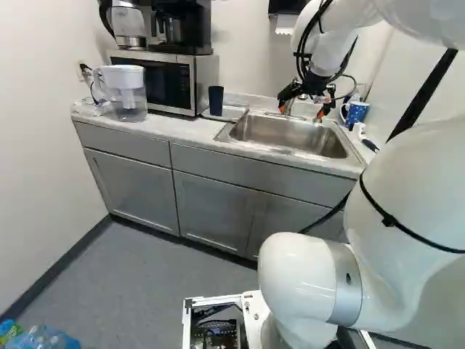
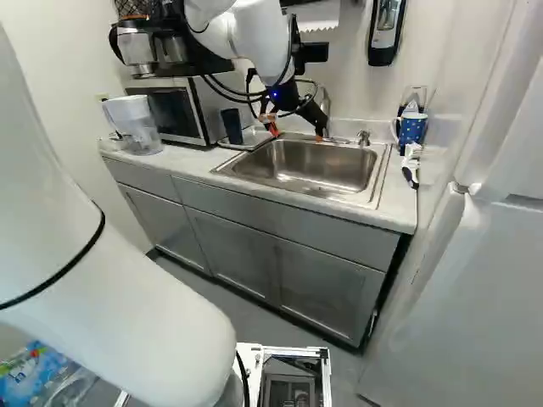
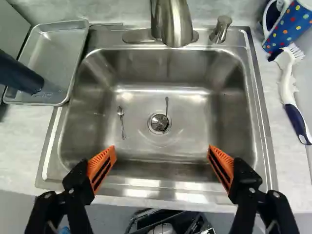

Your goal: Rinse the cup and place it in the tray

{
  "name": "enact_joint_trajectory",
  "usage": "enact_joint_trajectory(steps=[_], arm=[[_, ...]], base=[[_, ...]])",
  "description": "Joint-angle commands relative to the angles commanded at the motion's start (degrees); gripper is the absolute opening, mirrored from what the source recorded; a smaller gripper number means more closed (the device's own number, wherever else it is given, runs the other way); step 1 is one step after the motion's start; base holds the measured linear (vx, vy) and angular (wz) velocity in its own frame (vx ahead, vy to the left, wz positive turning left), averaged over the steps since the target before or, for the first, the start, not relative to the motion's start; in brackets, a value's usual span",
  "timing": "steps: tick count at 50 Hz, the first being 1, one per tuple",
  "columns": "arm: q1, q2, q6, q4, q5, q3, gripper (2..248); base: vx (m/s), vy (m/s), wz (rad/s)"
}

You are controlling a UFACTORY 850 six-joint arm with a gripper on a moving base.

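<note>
Fetching the dark tumbler looks like the step in hand, provided it hasn't been rinsed; I can't tell from its surface whether it has. It stands in the metal tray beside the sink, narrower end down, near the microwave. The gripper is over the sink with its two fingers spread wide and nothing between them. To do this well, bring it across above the tray's rim, then settle the orange pads on opposite sides of the tumbler, keeping clear of the microwave. Close gently, since a smooth tapered wall could slip or tip, and lift straight up before moving sideways. No water shows under the faucet, so it would need turning on; there, tilt the tumbler enough to drain without knocking the spout or the two small spoons in the basin. If it is rinsed, the placing is done, and the better move is to leave it standing and keep the fingers away.
</note>
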Motion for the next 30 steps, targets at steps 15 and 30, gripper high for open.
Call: enact_joint_trajectory(steps=[15,30], arm=[[0.0,0.0,0.0,0.0,0.0,0.0,247],[0.0,0.0,0.0,0.0,0.0,0.0,247]], base=[[-0.106,0.046,-0.005],[-0.1,0.023,-0.096]])
